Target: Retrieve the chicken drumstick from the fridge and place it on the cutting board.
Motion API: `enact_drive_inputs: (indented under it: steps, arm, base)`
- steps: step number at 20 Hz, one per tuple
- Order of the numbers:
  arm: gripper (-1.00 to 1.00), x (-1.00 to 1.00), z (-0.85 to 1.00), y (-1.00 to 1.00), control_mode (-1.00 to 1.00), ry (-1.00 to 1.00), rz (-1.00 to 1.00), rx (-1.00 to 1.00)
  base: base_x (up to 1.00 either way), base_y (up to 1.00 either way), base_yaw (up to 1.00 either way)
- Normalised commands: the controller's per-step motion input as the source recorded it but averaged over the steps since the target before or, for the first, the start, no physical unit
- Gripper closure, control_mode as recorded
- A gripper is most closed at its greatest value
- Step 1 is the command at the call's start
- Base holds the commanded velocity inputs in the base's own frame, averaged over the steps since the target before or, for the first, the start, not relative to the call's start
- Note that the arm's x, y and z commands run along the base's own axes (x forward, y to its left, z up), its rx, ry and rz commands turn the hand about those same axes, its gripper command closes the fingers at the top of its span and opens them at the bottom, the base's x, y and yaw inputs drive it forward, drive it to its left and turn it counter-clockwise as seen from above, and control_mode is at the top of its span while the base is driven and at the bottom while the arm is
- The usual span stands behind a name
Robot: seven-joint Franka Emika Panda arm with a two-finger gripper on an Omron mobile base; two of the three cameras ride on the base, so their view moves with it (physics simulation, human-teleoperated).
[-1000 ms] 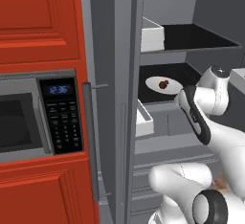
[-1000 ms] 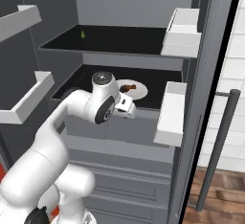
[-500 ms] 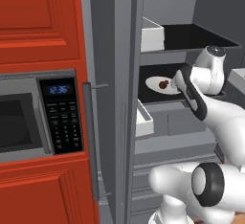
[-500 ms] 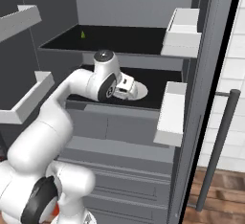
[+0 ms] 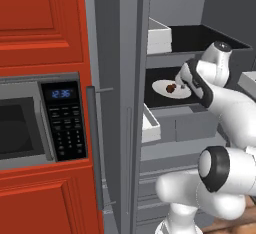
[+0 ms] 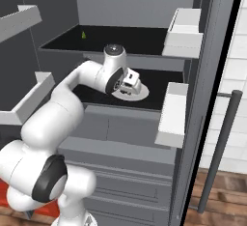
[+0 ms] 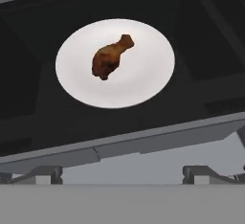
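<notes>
Nearest in the left base view: microwave [image 5: 30, 123] set in the red cabinet [image 5: 40, 23], unchanged from the earlier frames. Fridge [image 5: 131, 103] open; white door bins [image 6: 170, 114] unchanged. Arm has reached further in over the last second: the tool [image 6: 129, 84], which was low and outside the shelf front, now hangs over the near edge of the middle black shelf [image 7: 201, 50], just short of the white plate [image 7: 143, 74]. Hand view: the two tips [image 7: 45, 173] stand wide apart, nothing between them. Chicken drumstick [image 7: 111, 57] lies on the plate, left of centre, same spot as before, not touched by the tool. Farther back, the upper shelf [image 6: 140, 39] carries a small green object [image 6: 83, 35].
</notes>
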Motion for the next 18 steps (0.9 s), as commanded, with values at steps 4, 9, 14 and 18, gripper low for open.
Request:
enact_drive_inputs:
  steps: [4,9,14,18]
  arm:
    - [-1.00,0.22,-0.05,0.00,-1.00,-0.03,0.00,0.16]
    - [-1.00,0.33,0.00,0.01,-1.00,-0.01,0.00,0.03]
    - [-1.00,0.42,-0.06,0.04,-1.00,0.00,0.00,0.00]
    - [-1.00,0.42,-0.27,0.10,-1.00,0.01,0.00,0.00]
  base:
    - [0.00,0.00,0.00]
    - [0.00,0.00,0.00]
    - [0.00,0.00,0.00]
    - [0.00,0.00,0.00]
